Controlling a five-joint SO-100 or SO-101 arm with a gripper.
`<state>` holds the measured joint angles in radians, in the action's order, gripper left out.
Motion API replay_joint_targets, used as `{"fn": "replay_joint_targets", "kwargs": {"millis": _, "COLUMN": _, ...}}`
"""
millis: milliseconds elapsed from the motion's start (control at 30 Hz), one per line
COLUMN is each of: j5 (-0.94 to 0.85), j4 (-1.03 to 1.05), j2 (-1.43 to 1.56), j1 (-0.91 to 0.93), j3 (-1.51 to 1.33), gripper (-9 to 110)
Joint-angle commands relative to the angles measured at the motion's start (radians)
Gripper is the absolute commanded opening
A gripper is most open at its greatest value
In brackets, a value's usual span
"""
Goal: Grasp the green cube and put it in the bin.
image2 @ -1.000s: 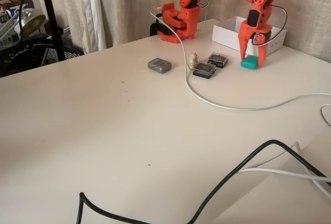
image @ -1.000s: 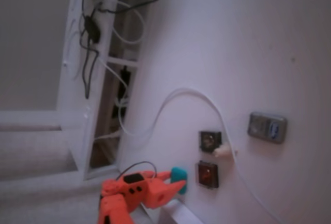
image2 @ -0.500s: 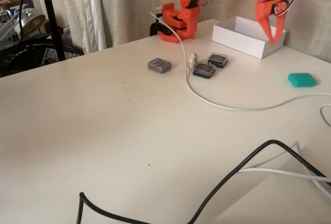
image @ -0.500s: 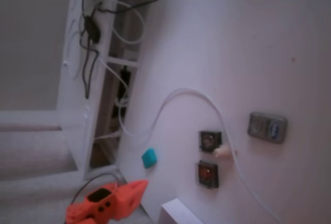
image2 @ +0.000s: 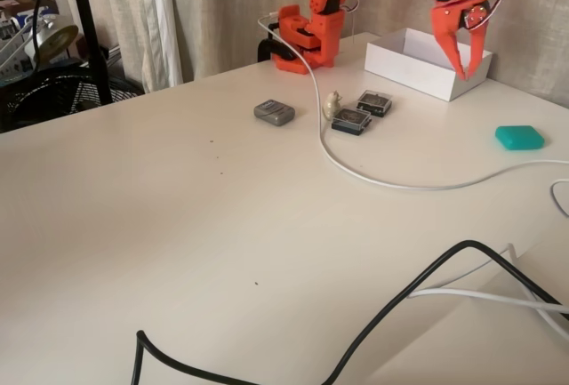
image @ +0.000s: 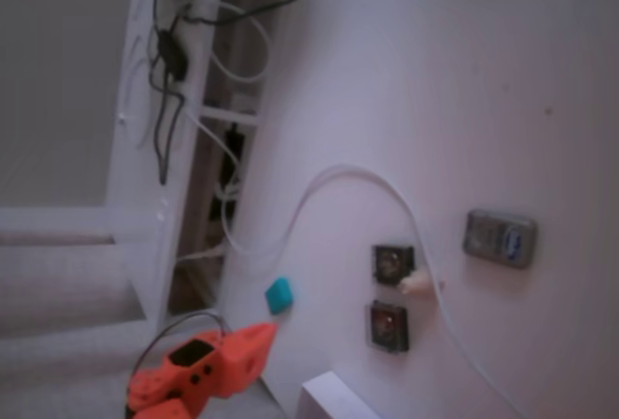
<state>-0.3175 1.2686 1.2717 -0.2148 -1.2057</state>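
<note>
Fixed view from the side: no readable brand or writing anywhere; grey device [image2: 274, 112] has a face w/ markings too small to make out. White bin [image2: 427, 64] sits at the far edge of the surface [image2: 178, 225], interior mostly hidden by its near wall, contents can't tell. Gripper [image2: 465, 72] hangs over the bin's right end, fingers spread apart, nothing between them. Green cube [image2: 519, 137] lies flat on the surface, well apart from the bin, nearer the right edge, just beyond the white cable [image2: 391, 183]. Two dark square clear-lidded boxes sit side by side between device and bin, close to the cable. Black cable [image2: 409, 296] crosses the foreground. In a fixed view from above, blurred, green cube [image: 280, 295] rests near the surface edge, gripper's orange body [image: 237, 361] close by, fingers not clear there.
</note>
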Motion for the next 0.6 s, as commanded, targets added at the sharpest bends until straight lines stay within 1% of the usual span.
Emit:
{"fn": "replay_joint_targets", "kwargs": {"millis": 0, "j5": -0.002, "j4": -0.049, "j2": 0.023, "j1": 0.034, "j3": 0.005, "gripper": 25}}
{"fn": "replay_joint_targets", "kwargs": {"millis": 67, "j5": -0.006, "j4": -0.107, "j2": 0.006, "j1": 0.052, "j3": 0.014, "gripper": 36}}
{"fn": "replay_joint_targets", "kwargs": {"millis": 100, "j5": -0.008, "j4": -0.133, "j2": -0.002, "j1": 0.058, "j3": 0.017, "gripper": 39}}
{"fn": "replay_joint_targets", "kwargs": {"millis": 233, "j5": -0.015, "j4": -0.196, "j2": -0.043, "j1": 0.071, "j3": 0.02, "gripper": 40}}
{"fn": "replay_joint_targets", "kwargs": {"millis": 433, "j5": -0.018, "j4": -0.212, "j2": -0.155, "j1": 0.087, "j3": 0.034, "gripper": 41}}
{"fn": "replay_joint_targets", "kwargs": {"millis": 567, "j5": -0.051, "j4": -0.207, "j2": -0.219, "j1": 0.1, "j3": 0.052, "gripper": 42}}
